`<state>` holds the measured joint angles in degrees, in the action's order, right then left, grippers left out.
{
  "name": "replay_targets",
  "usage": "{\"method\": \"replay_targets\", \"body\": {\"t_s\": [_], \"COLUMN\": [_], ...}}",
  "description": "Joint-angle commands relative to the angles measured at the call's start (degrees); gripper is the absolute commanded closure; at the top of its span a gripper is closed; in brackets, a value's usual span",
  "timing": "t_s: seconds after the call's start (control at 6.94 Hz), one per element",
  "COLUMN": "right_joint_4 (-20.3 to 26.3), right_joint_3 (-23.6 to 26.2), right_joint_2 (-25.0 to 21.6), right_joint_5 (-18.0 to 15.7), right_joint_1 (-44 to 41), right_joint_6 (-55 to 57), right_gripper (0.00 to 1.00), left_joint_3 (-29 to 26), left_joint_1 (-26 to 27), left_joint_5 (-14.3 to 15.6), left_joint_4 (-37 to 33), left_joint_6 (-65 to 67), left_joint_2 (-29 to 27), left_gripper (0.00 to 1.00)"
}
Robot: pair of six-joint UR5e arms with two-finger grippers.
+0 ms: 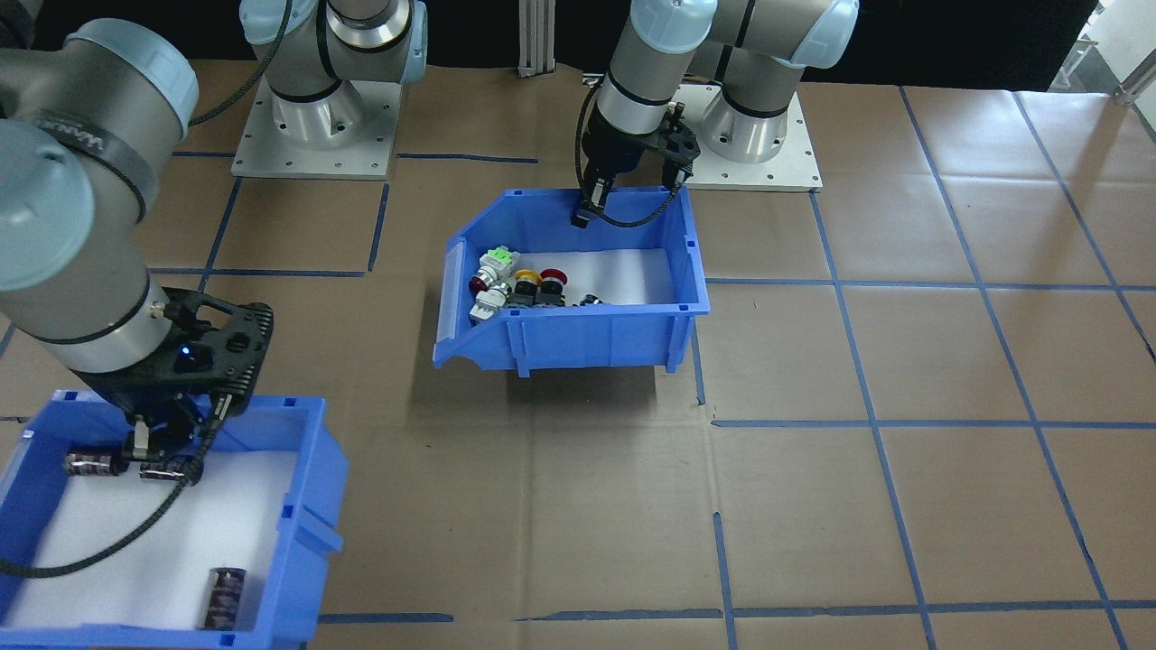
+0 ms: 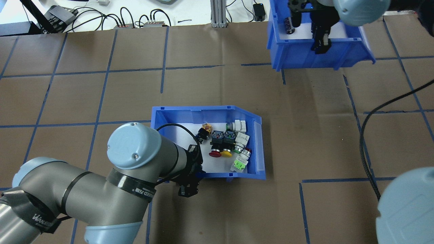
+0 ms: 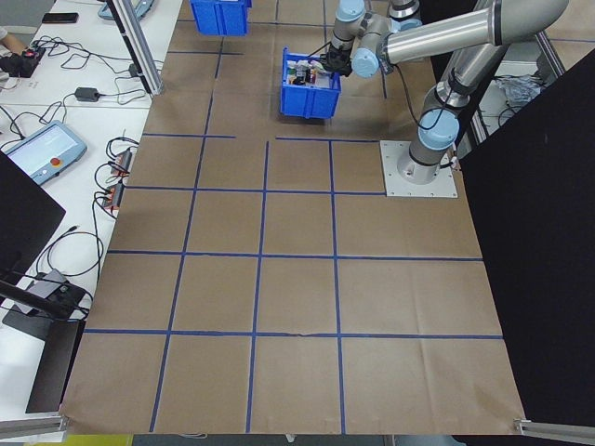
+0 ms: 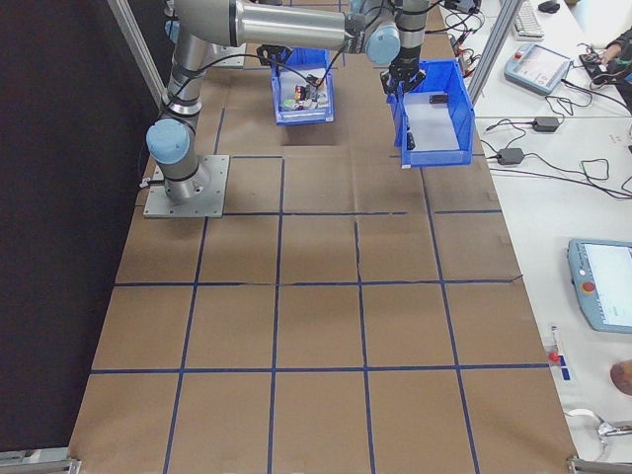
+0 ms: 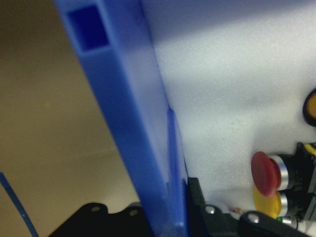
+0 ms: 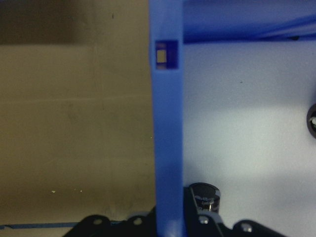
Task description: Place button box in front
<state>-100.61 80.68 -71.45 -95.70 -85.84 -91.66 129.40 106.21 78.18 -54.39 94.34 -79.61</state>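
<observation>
Left jaws straddle button box (image 2: 176, 114) near wall, clamped.

Lighting was bright and even from above. A soft shadow lay on the paper beneath the button box (image 1: 578, 311), below the left gripper (image 1: 587, 215). Both wrist views were partly blurred, their lower edges dark.

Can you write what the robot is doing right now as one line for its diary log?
left hand: shut on button box wall | box: looks lifted off table | right hand: shut on other blue bin wall
</observation>
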Motion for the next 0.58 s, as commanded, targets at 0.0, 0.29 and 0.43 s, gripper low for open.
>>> {"method": "replay_targets", "body": {"t_s": [0.0,0.29,0.43], "right_joint_4": [-0.9,-2.1,-3.2], "right_joint_3": [11.1,19.9,22.3], "right_joint_2": [-8.4,-16.8,-18.9], "right_joint_5": [-0.7,-0.4,-0.5], "right_joint_1": [7.1,10.0,11.7], "right_joint_6": [-6.8,-11.2,-14.7], "right_gripper": [0.98,0.98,0.98], "left_joint_3": [-3.3,-12.5,-19.4], "left_joint_1": [-11.8,-14.9,-14.8], "left_joint_5": [0.1,0.1,-0.4], "left_joint_4": [-4.5,-6.5,-6.4], "left_joint_6": [-10.7,-15.6,-14.9], "left_joint_2": [-0.6,-8.1,-15.4], "left_gripper": [1.00,1.00,1.00]}}
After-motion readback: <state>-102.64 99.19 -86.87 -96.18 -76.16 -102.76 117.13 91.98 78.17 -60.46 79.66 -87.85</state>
